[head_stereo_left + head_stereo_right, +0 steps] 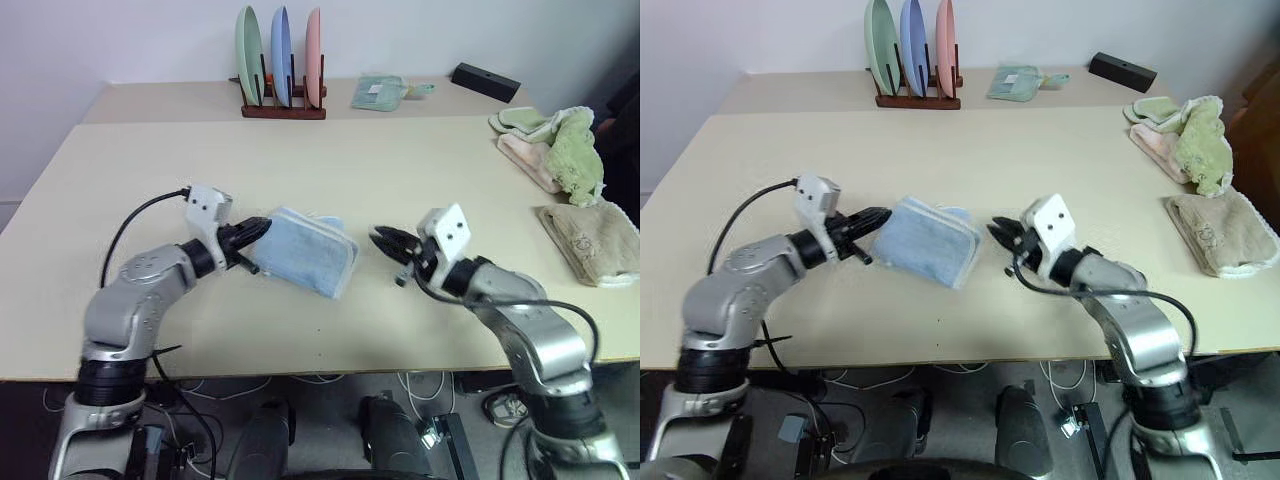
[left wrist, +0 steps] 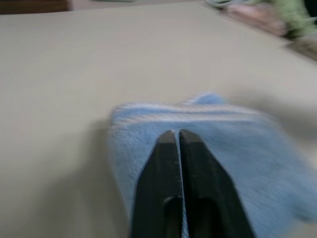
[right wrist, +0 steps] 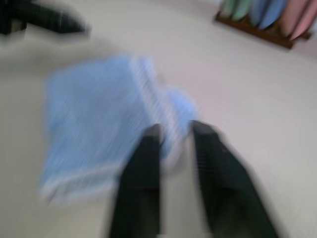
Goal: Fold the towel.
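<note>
The towel (image 1: 305, 250), light blue with white edging, lies folded into a thick small rectangle near the middle of the table (image 1: 300, 150). My left gripper (image 1: 262, 228) is shut and points level at the towel's left edge, its tips just at that edge; the left wrist view shows its fingers (image 2: 163, 148) pressed together in front of the towel (image 2: 247, 144) with nothing between them. My right gripper (image 1: 380, 238) hovers a short way off the towel's right edge. In the right wrist view its fingers (image 3: 148, 139) stand a little apart, empty, before the towel (image 3: 94, 109).
At the back stands a wooden rack (image 1: 283, 105) with three upright plates, beside a pale green see-through item with a handle and a black box (image 1: 485, 80). Green and pink towels (image 1: 555, 145) and a beige towel (image 1: 592, 240) lie at the right edge.
</note>
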Robot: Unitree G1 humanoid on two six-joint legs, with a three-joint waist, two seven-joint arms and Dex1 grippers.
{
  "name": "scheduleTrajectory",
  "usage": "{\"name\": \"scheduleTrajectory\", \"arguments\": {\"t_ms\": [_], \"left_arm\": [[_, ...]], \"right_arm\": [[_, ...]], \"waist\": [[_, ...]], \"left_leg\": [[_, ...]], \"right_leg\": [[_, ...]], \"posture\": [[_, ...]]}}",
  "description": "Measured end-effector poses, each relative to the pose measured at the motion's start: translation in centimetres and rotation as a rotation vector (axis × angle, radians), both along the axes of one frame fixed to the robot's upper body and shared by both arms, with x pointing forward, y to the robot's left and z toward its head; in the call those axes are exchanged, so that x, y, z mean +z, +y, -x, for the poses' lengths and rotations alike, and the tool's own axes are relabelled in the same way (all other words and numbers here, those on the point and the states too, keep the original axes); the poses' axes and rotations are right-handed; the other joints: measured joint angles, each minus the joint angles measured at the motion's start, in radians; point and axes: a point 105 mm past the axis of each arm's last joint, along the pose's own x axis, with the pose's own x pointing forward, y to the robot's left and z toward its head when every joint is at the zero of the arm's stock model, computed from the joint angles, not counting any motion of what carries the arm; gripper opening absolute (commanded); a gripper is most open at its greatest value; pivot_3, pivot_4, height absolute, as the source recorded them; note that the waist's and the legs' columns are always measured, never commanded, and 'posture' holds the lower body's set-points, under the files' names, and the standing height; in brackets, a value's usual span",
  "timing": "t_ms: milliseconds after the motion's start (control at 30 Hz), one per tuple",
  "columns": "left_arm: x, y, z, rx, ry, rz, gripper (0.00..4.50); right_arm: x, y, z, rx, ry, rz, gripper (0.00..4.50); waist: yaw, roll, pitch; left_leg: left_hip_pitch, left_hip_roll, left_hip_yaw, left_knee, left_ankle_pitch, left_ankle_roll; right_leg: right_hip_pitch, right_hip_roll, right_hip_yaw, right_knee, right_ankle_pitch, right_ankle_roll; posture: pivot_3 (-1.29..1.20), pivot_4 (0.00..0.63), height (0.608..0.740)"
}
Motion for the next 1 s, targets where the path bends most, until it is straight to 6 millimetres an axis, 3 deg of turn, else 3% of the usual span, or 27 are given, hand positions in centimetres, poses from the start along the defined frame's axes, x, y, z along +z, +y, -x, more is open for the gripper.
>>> {"name": "scheduleTrajectory", "arguments": {"t_ms": [100, 200, 333, 567, 667, 900, 1000], "left_arm": [[-0.8, -2.5, -0.7, -0.015, -0.022, -0.009, 0.0], [-2.6, -2.3, -1.6, 0.03, -0.002, -0.048, 0.0], [-5.5, -1.4, -1.8, 0.061, 0.036, -0.119, 0.0], [-6.2, -1.0, -1.8, 0.074, 0.018, -0.066, 0.0], [-5.7, -0.4, -1.3, 0.093, 0.026, 0.042, 0.0], [-2.7, 4.0, 0.7, 0.081, -0.078, 0.004, 0.0], [-2.6, 4.8, 2.0, 0.005, -0.072, -0.052, 0.0]], "right_arm": [[-0.3, 3.4, -1.0, 0.049, 0.027, 0.003, 0.02], [-3.3, 5.1, -2.2, 0.042, 0.113, 0.074, 0.02], [-7.5, 5.4, -2.9, 0.019, 0.226, 0.148, 0.02], [-8.1, 5.7, -3.4, 0.014, 0.176, 0.177, 0.02], [-7.3, 5.1, -2.9, 0.013, 0.193, 0.105, 0.84], [-3.4, 2.2, -1.6, -0.028, 0.317, -0.15, 4.39], [-3.6, 1.6, -1.6, -0.076, 0.416, -0.211, 4.39]], "waist": [[-0.005, 0.0, 0.0], [-0.007, 0.0, 0.0], [-0.006, 0.0, 0.0], [-0.008, 0.002, -0.004], [-0.007, 0.002, -0.003], [-0.007, 0.002, -0.003], [-0.007, 0.003, -0.002]], "left_leg": [[0.001, 0.0, 0.0, -0.001, 0.0, 0.0], [0.001, 0.0, 0.0, -0.002, 0.0, 0.0], [0.0, 0.0, 0.0, -0.001, 0.0, 0.0], [0.004, 0.0, 0.0, -0.001, 0.0, 0.0], [0.002, 0.0, 0.0, -0.001, 0.0, 0.0], [0.001, 0.0, -0.001, -0.002, 0.0, 0.0], [0.001, 0.0, 0.0, -0.002, 0.0, 0.0]], "right_leg": [[-0.001, 0.0, 0.0, 0.0, 0.0, 0.0], [-0.001, 0.001, 0.0, 0.001, 0.0, 0.0], [-0.001, 0.0, 0.0, 0.001, 0.0, 0.0], [0.002, 0.0, 0.0, 0.002, 0.0, 0.0], [0.0, 0.0, 0.0, 0.002, 0.0, 0.0], [-0.001, 0.001, 0.0, 0.002, 0.0, 0.0], [-0.001, 0.001, 0.0, 0.002, -0.002, -0.004]], "posture": [[0.0, 0.15, 0.74], [0.0, 0.15, 0.74], [0.0, 0.15, 0.74], [0.0, 0.15, 0.74], [0.0, 0.15, 0.74], [0.0, 0.15, 0.74], [0.0, 0.15, 0.74]]}}
